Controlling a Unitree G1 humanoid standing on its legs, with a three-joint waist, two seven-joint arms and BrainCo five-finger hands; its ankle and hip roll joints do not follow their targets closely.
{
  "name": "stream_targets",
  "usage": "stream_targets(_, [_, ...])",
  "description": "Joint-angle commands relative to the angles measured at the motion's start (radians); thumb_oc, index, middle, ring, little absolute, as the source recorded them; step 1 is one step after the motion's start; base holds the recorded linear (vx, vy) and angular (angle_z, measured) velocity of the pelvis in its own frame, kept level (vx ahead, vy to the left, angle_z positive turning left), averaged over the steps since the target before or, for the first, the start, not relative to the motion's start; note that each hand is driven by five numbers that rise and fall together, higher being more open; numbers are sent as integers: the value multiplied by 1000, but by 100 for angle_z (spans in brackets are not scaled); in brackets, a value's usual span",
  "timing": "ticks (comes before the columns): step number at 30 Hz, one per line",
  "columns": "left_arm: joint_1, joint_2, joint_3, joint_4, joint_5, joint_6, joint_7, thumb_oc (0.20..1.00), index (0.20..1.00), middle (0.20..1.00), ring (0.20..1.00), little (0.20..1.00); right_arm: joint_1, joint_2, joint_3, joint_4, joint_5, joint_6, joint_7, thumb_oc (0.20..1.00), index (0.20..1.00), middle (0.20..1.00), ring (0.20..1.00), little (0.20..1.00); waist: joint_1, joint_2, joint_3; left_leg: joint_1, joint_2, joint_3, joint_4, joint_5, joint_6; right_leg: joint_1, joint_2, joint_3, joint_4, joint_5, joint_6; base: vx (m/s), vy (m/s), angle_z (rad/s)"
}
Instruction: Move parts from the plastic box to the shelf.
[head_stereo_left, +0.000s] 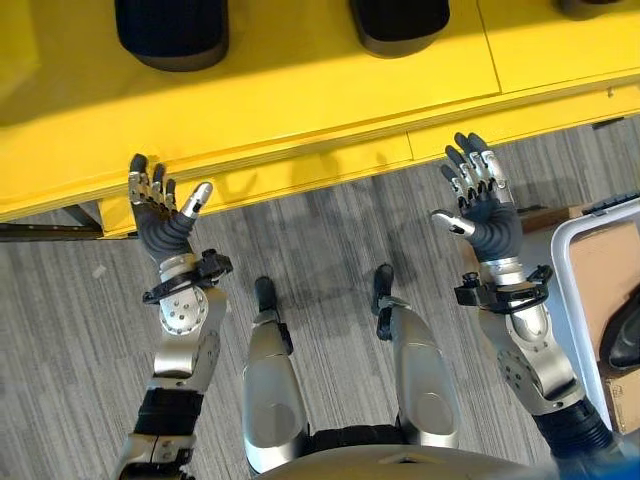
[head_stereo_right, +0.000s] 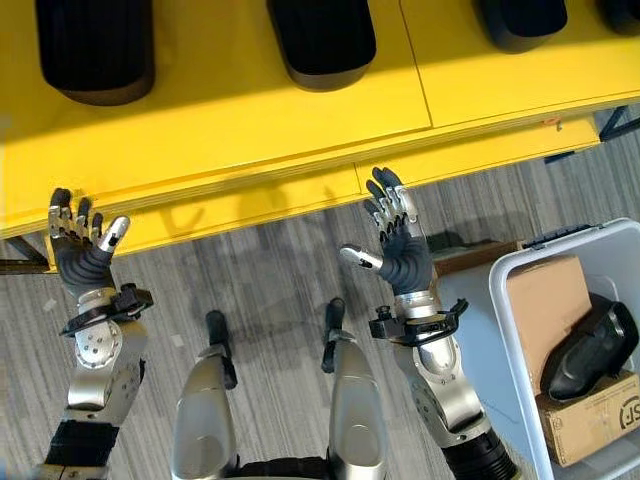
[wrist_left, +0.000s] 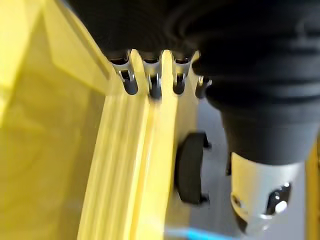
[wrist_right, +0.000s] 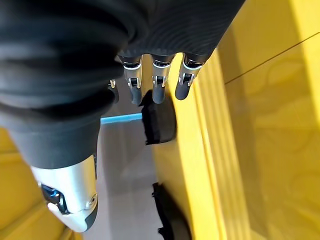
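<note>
While both sets of fingers are spreading straight and holding nothing, the left hand (head_stereo_left: 165, 215) and right hand (head_stereo_right: 400, 245) are hovering mid-frame below the yellow shelf (head_stereo_right: 230, 150). The black part (head_stereo_right: 590, 350) is lying in the plastic box (head_stereo_right: 505, 300) at lower right; it is probably rigid and light, best gripped across its middle.

I count four black parts (head_stereo_right: 320, 40) on my yellow shelf (head_stereo_right: 230, 130). One white plastic box (head_stereo_right: 505, 290) holds one more black part (head_stereo_right: 590, 345) and two cardboard cartons (head_stereo_right: 545, 310).

Shelf (head_stereo_right: 250, 140) ahead; plastic box (head_stereo_right: 515, 300) right, parts (head_stereo_right: 590, 350) inside.
</note>
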Motion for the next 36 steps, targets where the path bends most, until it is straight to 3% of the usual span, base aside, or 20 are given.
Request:
stream_targets(1, [32,42,-14,-75,-35,-53,-94,1000,1000,1000,1000,1000,20,-6,-55,-76,-58,-51,-16,1000,1000,1000,1000,1000,-4,24,-80,-74,-1,-56,58,6,26,72,-68,-26,-41,11,64,0,0,0])
stream_targets(13, [283,71,-35,-208,-125,-51,-219,1000,1000,1000,1000,1000,62,-23,-69,-93,-79,-59,-21,1000,1000,1000,1000,1000,35,46,-86,-80,-19,-82,47,11,39,88,-79,-50,-35,3,67,-6,-8,6])
stream_targets(19, [322,74,8,-249,-128,-65,-211,1000,1000,1000,1000,1000,77,-32,-78,-97,-81,-61,-22,1000,1000,1000,1000,1000,49,53,-92,-84,-24,-92,45,14,39,89,-86,-61,-22,-7,67,5,-5,15])
stream_targets(24, [303,65,74,-322,-98,-101,-172,1000,1000,1000,1000,1000,80,-33,-86,-104,-72,-68,-25,1000,1000,1000,1000,1000,59,58,-97,-84,-29,-97,48,9,39,93,-91,-68,-12,-15,66,17,3,10])
stream_targets(25, [272,51,130,-368,-70,-130,-120,1000,1000,1000,1000,1000,75,-32,-84,-108,-73,-72,-30,1000,1000,1000,1000,1000,65,60,-98,-82,-31,-98,51,6,38,95,-94,-69,-10,-16,66,28,36,3])
stream_targets(29, [245,36,196,-411,-32,-159,-67,1000,1000,1000,1000,1000,72,-34,-88,-108,-71,-72,-32,1000,1000,1000,1000,1000,71,62,-100,-77,-32,-98,50,2,38,98,-97,-69,-9,-18,66,8,10,1])
stream_targets(36, [153,42,252,-445,40,-190,5,1000,1000,1000,1000,1000,53,-38,-77,-101,-56,-71,-22,1000,1000,1000,1000,1000,70,60,-107,-72,-31,-93,46,2,35,99,-100,-65,-9,-21,67,5,4,1])
